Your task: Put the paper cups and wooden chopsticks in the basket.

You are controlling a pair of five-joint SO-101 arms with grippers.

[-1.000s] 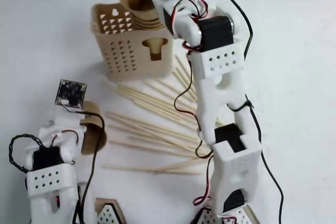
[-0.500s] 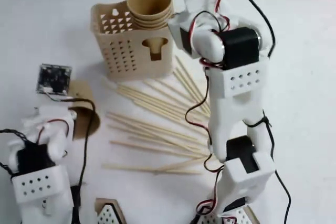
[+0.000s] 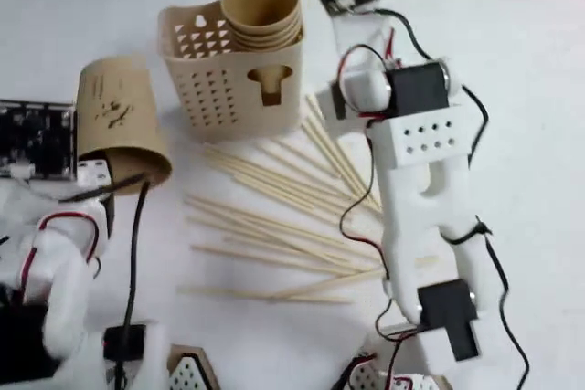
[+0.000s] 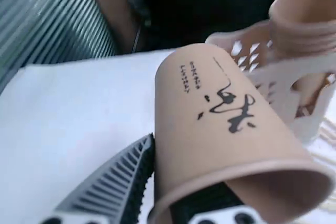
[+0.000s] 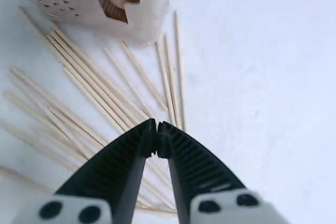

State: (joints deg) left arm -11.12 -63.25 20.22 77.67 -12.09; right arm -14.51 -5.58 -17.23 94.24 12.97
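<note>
Left tool (image 4: 157, 182) is clamped on the rim of a paper cup (image 3: 117, 121) over the tabletop's left side, base pointing away. Chopsticks (image 3: 274, 226) lie fanned across the middle, and the right tool (image 5: 156, 135) is pinched shut, empty, above them. The basket (image 3: 233, 89) sits farther back, to the cup's right, with stacked cups (image 3: 263, 6) inside.

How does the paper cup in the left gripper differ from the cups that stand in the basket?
The held cup is single; the cups in the basket form a nested stack. The held cup is tilted, its mouth toward the left gripper, which clamps its wall; the stack stands upright, mouth up. The held cup is outside the basket, beside it; the stack sits in one corner of it. Both are tan paper.
</note>
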